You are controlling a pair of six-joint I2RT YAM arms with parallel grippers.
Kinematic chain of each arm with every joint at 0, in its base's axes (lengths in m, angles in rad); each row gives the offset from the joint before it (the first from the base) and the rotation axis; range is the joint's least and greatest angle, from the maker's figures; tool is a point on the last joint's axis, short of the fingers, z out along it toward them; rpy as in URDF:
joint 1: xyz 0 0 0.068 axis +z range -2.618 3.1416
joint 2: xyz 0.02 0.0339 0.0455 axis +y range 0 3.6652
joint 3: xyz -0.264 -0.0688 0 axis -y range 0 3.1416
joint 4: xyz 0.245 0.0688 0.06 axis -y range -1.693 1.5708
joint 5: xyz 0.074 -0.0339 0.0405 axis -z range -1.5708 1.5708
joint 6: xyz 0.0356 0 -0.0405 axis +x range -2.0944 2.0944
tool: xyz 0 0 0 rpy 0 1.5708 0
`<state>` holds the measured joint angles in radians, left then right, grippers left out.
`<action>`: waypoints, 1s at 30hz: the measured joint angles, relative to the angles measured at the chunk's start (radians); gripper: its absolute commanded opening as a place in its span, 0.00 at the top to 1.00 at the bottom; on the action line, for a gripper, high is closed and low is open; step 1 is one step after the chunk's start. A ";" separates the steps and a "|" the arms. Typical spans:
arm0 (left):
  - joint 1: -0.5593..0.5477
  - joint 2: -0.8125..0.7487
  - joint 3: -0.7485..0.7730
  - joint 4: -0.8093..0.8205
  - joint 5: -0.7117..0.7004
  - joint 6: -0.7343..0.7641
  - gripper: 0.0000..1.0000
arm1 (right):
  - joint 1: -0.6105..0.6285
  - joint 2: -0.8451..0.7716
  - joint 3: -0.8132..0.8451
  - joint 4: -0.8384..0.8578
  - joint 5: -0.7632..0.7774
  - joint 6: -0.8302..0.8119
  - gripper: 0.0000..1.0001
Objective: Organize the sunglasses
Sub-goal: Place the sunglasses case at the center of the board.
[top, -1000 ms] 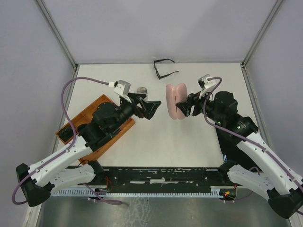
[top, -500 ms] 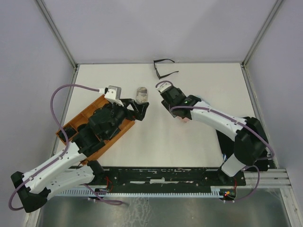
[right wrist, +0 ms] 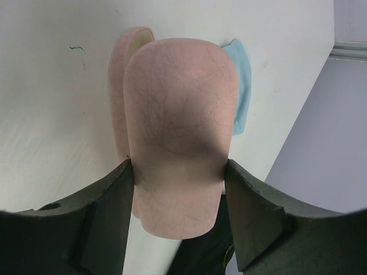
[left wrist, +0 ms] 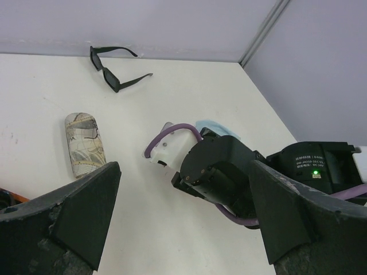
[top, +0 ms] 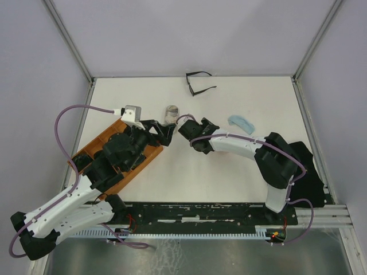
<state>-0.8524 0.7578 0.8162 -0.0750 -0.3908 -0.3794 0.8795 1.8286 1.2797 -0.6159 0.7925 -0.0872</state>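
Observation:
One pair of black sunglasses (top: 198, 83) lies unfolded at the table's far edge, also seen in the left wrist view (left wrist: 112, 69). My right gripper (right wrist: 178, 172) is shut on an open pink case (right wrist: 175, 126), both fingers pressed against its sides. From above, that case is hidden under the right arm, whose wrist (top: 194, 133) reaches left to mid-table. My left gripper (top: 164, 133) hangs open and empty over the table just left of that wrist, its wide-spread fingers (left wrist: 69, 212) framing it.
A patterned case (top: 171, 113) lies just beyond the two wrists. A light-blue cloth (top: 242, 122) lies to the right. An orange tray (top: 146, 157) sits at the left, mostly under the left arm. The enclosure walls stand close behind the sunglasses.
My right arm has turned and come down toward the table with the pink case, which no longer shows from above, and the blue cloth is uncovered. My left gripper has drawn back slightly left.

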 measured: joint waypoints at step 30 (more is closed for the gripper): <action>0.000 0.023 -0.005 0.001 0.071 0.011 0.01 | 0.056 0.066 -0.058 0.055 -0.061 0.005 0.07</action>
<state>-0.8524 0.7811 0.8112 -0.0738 -0.3195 -0.3679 0.9360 1.8946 1.2217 -0.5610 0.7315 -0.0826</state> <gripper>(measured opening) 0.991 0.882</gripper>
